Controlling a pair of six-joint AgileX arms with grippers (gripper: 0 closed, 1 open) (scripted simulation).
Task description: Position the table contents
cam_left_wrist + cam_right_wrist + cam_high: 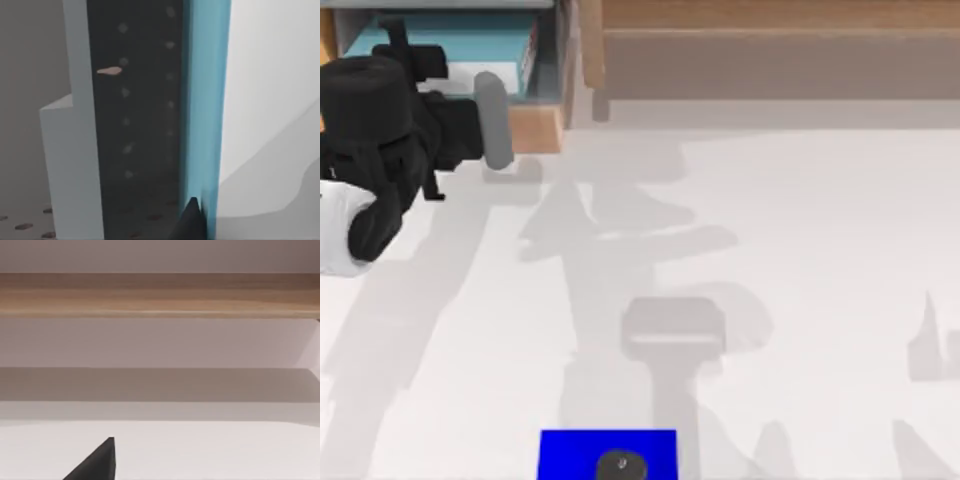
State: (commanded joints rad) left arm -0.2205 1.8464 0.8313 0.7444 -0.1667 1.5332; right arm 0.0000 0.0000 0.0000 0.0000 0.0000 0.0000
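The teal item with a white part (450, 45) lies inside an open wooden compartment (535, 130) at the table's far left. My left gripper (405, 55) reaches into that compartment, right over the item. In the left wrist view the item's teal edge (205, 100) runs close along a dark tip of the left gripper (192, 222). The tiny dark grey round piece (620, 465) sits on a blue pad (560, 455) at the table's near edge. The right wrist view looks at the shelf unit, with a dark tip of the right gripper (97, 462) low over the white table (225, 450).
A wooden shelf unit (770, 40) runs along the back of the table (800, 260). A grey rounded bar (495, 120) stands at the compartment's front, beside my left arm. Arm shadows fall across the table's middle.
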